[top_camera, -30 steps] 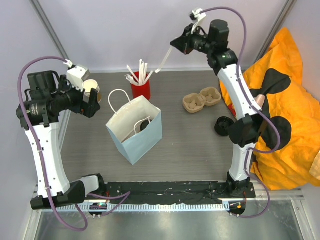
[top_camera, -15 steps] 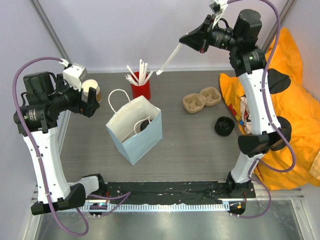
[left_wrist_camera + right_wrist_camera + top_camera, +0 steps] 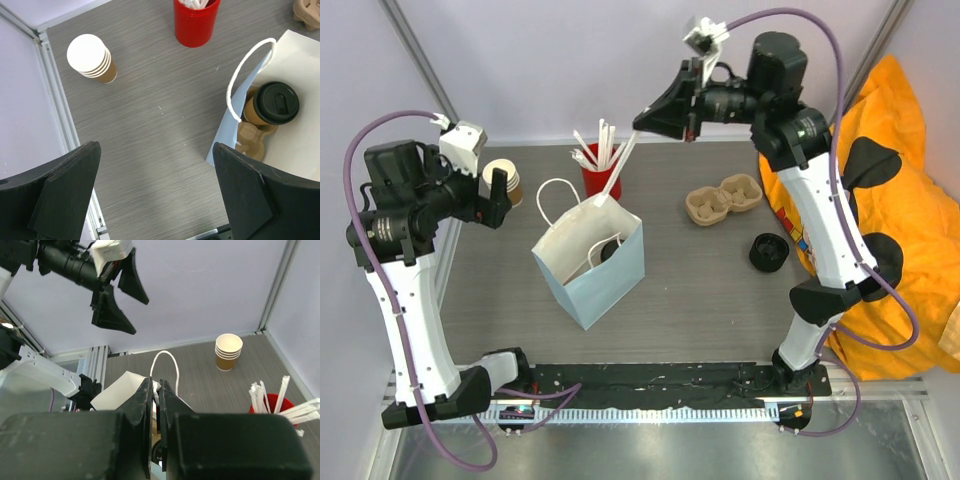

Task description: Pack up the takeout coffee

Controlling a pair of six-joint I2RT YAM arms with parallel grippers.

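With right gripper (image 3: pixel 650 122) pinching the white straw (image 3: pixel 618 165) and left gripper (image 3: pixel 157 175) gaping empty, we aim its tip seven o'clock into the paper bag (image 3: pixel 610 270).

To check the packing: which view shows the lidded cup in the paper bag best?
The left wrist view: it looks into the paper bag, showing the lidded cup, black lid and tan wall. The top external view gives only a dark patch; the right wrist view hides it.

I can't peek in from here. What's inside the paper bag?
A tan cup with a black lid sits in a cardboard carrier. The bag wall hides the rest of the carrier.
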